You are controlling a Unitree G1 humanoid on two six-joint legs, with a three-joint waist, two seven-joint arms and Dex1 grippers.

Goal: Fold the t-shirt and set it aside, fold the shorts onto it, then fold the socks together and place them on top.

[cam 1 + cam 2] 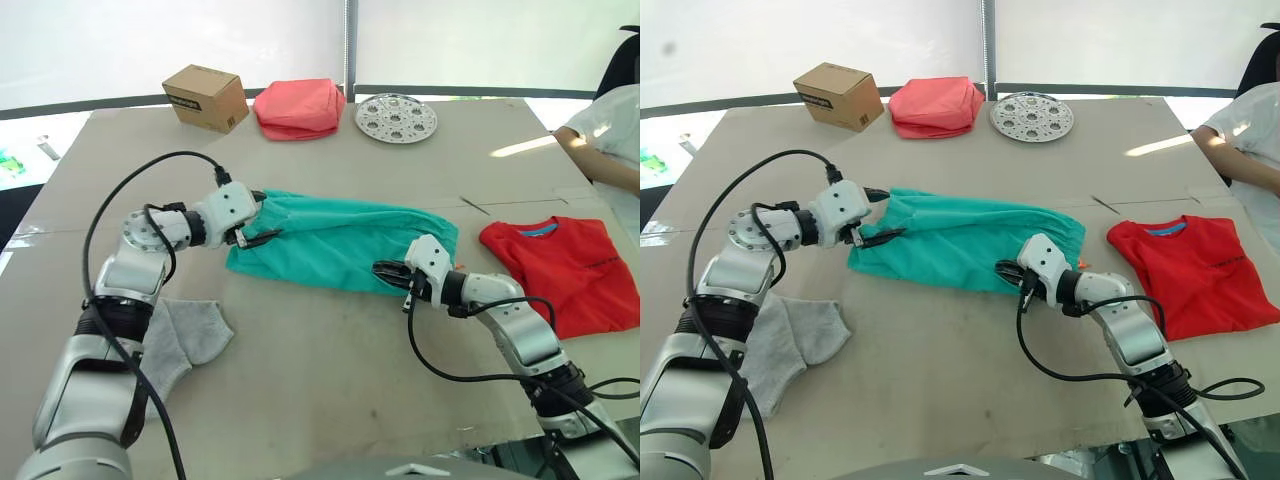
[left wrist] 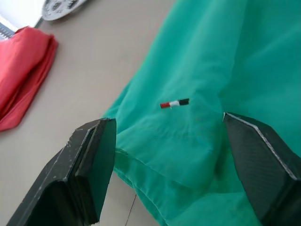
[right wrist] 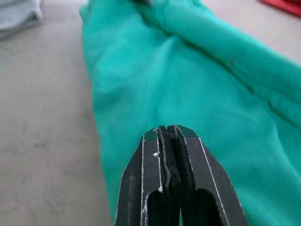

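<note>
Lying mid-frame, one shorts spans both grippers: left gripper spread wide over its left end, right gripper shut and empty over its lower-right edge. One t-shirt right; two socks lower left.

Silver-grey jointed arms with black looping cables, white wrist housings, black two-fingered end effectors.

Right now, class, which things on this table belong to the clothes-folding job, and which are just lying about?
Job: t-shirt, folded; shorts, between the left gripper and right gripper; socks.

Lying about: cardboard box; salmon-pink cloth bundle; perforated metal disc.
</note>
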